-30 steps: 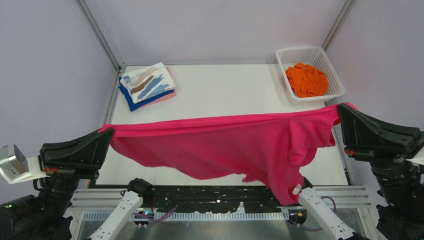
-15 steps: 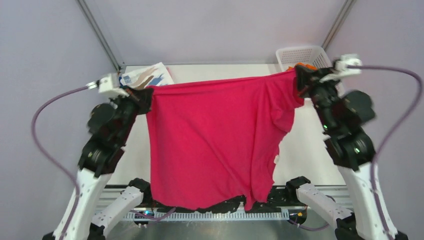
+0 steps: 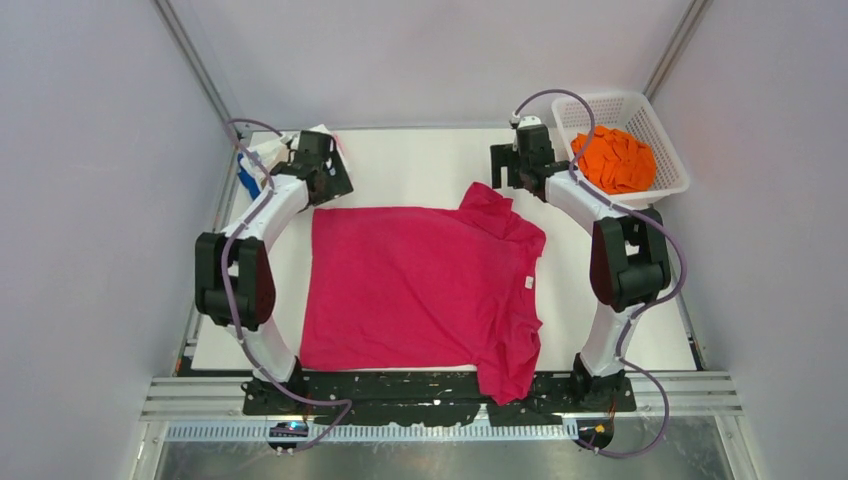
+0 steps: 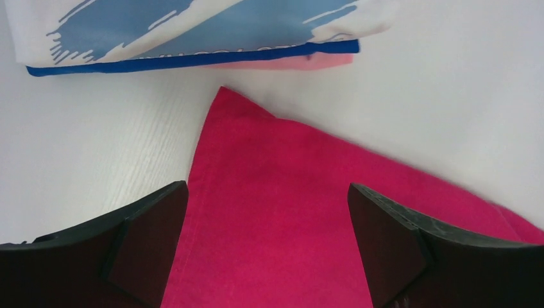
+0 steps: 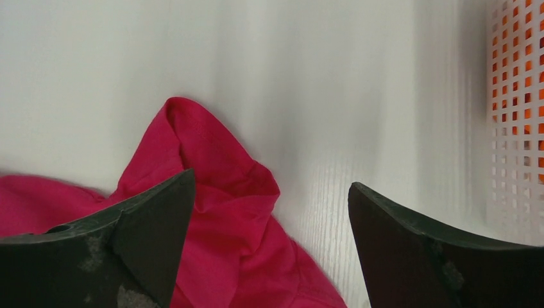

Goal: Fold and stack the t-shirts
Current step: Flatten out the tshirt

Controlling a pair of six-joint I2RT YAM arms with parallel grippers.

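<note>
Left gripper [image 4: 266,192] is seen with jaws spread wide and nothing held, hovering right over the far-left corner of the magenta t-shirt [image 3: 410,280]. Just past that corner the folded stack is parked: white streaked shirt [image 4: 192,25] on top, blue one [image 4: 192,59] under it, pale pink one [image 4: 289,62] at the bottom. Same story for the right gripper [image 5: 272,183]: fully open, nothing gripped, hanging above the bunched-up far sleeve [image 5: 218,167], with the lattice basket [image 3: 600,103] and the orange t-shirt [image 3: 612,160] off to its right. The magenta shirt is laid mostly flat on the table [image 3: 420,165], neck label [image 3: 527,283] toward the right, and the near sleeve looks draped over the front edge. Handling-wise, thin limp cloth is to be expected: light, no stiffness, easily creased or dragged. A firm pinch at corners or along a seam is probably called for, both sides lifted together. That crumpled sleeve should likely be smoothed out first, or a lump gets folded in.
</note>
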